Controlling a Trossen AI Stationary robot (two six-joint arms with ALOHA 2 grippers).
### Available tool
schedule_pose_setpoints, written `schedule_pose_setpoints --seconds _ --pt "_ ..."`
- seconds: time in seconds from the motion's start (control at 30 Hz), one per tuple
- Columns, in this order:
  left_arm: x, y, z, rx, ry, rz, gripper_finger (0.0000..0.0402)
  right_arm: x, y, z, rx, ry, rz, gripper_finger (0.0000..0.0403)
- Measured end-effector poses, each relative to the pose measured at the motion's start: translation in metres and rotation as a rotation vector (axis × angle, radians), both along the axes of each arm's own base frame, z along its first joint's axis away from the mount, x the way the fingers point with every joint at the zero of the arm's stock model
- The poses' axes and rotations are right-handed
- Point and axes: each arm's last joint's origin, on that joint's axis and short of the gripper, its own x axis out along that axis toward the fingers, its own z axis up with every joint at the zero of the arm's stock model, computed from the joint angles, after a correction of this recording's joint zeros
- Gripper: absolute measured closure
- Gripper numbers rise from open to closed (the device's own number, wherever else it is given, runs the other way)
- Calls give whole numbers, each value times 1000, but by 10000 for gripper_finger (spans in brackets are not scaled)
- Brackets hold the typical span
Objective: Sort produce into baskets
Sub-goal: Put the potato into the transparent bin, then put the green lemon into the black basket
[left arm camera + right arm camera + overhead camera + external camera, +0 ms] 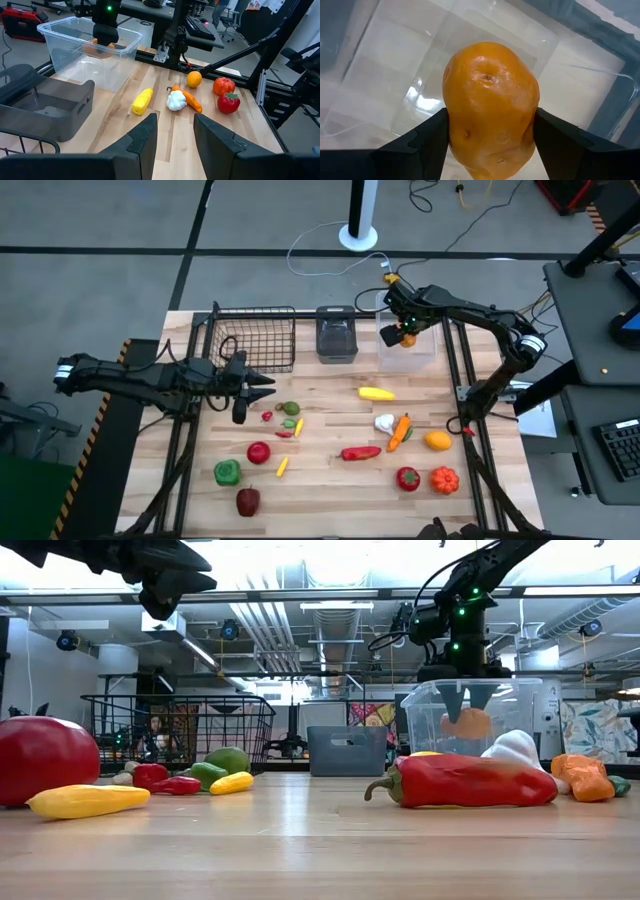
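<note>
My right gripper [403, 335] is shut on an orange toy fruit [490, 110] at the far right of the table. It holds the fruit inside the walls of the clear plastic tub [425, 705]. My left gripper [175, 135] hovers open over the table's left part [262, 383], beside the black wire-mesh basket [250, 340], with nothing between its fingers. The dark grey bin [337, 335] stands between basket and tub. Loose produce lies on the wooden table [330, 480]: a yellow piece [376, 393], garlic [385, 423], an orange pepper and a long red pepper [360, 452]. My right gripper pinches the orange fruit by its two opposite sides [455, 135] between the two fingers [560, 145]. The fingers come steeply from above, pointing down into the tub. The fruit [467, 723] hangs below the tub's rim; whether it touches the tub's floor I cannot tell.
More produce lies toward the near edge: a red apple [258, 452], a green pepper [227, 472], a tomato [407, 478], an orange pumpkin [444, 479] and an orange [437, 441]. Black frame rails [460, 380] run along both sides of the table.
</note>
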Motion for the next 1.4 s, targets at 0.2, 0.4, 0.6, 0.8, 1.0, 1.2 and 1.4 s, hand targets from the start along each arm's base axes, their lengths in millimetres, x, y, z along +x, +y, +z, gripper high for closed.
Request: schedule_pose_setpoints --seconds 0.2,0.4,0.6,0.8,1.0,1.2,1.4 --pt "0 0 0 0 0 0 289 2 1 0 42 -27 128 150" --pt "0 0 0 0 0 0 289 1 0 0 37 -9 211 121" --pt "0 0 0 0 1 0 289 -3 -4 0 29 -7 192 109" --pt "0 0 0 0 1 0 289 -3 -5 0 23 -15 179 107" --pt "0 0 0 0 1 0 289 -3 -5 0 25 -18 166 87" --pt "0 0 0 0 1 0 289 -3 -5 0 25 -19 165 77" --pt "0 0 0 -21 -6 5 289 0 -4 22 -31 -80 160 81"
